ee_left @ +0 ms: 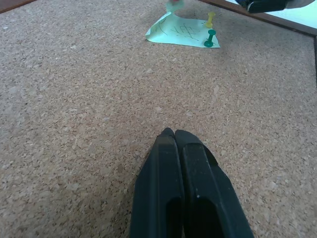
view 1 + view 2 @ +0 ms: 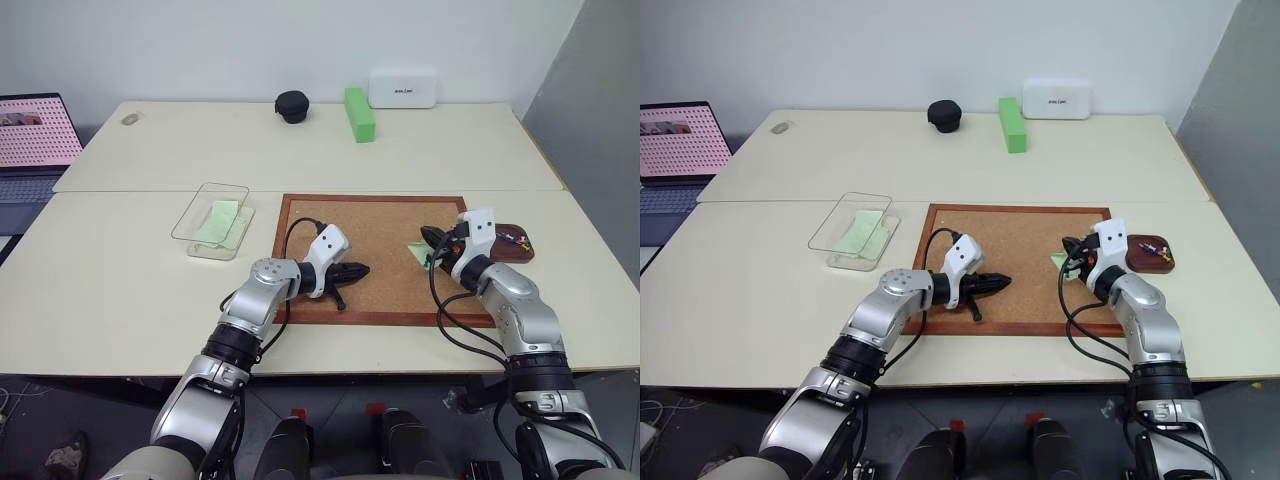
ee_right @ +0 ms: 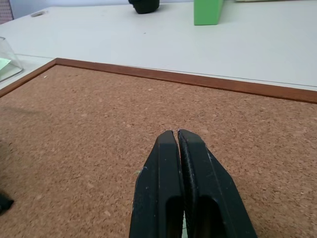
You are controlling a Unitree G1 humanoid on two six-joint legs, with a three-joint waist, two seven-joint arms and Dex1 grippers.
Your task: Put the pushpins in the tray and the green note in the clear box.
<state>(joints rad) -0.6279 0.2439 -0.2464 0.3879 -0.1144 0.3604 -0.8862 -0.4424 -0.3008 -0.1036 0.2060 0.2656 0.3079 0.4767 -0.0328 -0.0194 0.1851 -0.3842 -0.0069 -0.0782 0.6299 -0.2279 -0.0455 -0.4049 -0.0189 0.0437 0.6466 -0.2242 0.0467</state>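
Note:
A pale green note lies on the cork board, near its right side. A yellow pushpin and a green pushpin stand at the note's edge. My right gripper is shut just above the note, with a pinkish-red pushpin between its fingers. My left gripper is shut and empty, low over the middle of the board and pointing toward the note. The dark brown tray sits just right of the board with a few coloured pushpins in it. The clear box stands left of the board and holds another pale-green slip.
At the back of the table are a thick bright-green block, a white rounded case and a round black object. A laptop stands at the far left. A cable loops over the board's lower edge by my left arm.

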